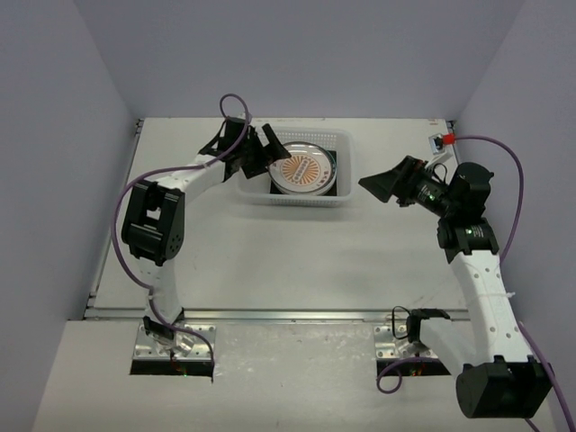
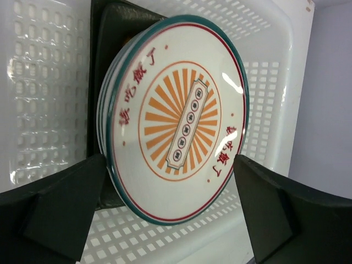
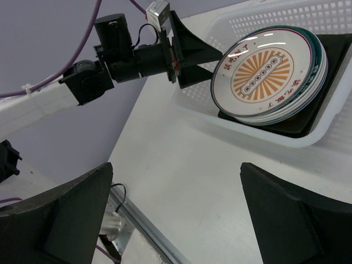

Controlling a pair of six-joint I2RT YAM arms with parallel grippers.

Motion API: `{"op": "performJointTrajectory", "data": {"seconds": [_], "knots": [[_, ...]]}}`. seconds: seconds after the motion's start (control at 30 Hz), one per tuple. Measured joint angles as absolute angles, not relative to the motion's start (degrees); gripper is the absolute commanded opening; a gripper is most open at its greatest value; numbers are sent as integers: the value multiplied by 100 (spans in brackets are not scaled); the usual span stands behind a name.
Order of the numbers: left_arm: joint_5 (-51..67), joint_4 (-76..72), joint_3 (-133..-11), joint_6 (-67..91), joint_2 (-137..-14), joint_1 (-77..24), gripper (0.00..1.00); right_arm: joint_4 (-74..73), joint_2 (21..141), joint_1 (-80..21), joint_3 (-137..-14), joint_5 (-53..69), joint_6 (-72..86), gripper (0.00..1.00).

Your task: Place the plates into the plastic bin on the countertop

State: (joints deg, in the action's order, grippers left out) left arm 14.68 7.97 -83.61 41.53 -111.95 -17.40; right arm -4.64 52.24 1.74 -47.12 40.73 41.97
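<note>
Plates (image 1: 303, 169) lie stacked in the plastic bin (image 1: 297, 200), left claw (image 1: 268, 155) spread beside.

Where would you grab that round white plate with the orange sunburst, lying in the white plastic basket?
Probably by its teal rim, coming from above. The round white plate lies flat on a stack of plates, and the walls of the white lattice basket block a sideways approach.
</note>
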Motion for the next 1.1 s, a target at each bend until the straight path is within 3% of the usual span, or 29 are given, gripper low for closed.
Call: {"op": "performJointTrajectory", "data": {"seconds": [0.17,0.43,0.83,1.1], "knots": [[824,1513,-8439,3722,-10704,-2145,100,-1490,5808,171,-5417,3407,3427,99],[-1023,2502,-7635,3307,-8725,-2416,100,-2942,6131,136,-5762,1048,2190,99],[-1985,3113,-6624,2187,-6624,-2491,100,-3362,4757,-405,-5707,-25,1324,99],[-3469,2959,-5032,1668,-4989,-2501,100,-3436,3907,-657,-5292,-355,1180,99]]}}
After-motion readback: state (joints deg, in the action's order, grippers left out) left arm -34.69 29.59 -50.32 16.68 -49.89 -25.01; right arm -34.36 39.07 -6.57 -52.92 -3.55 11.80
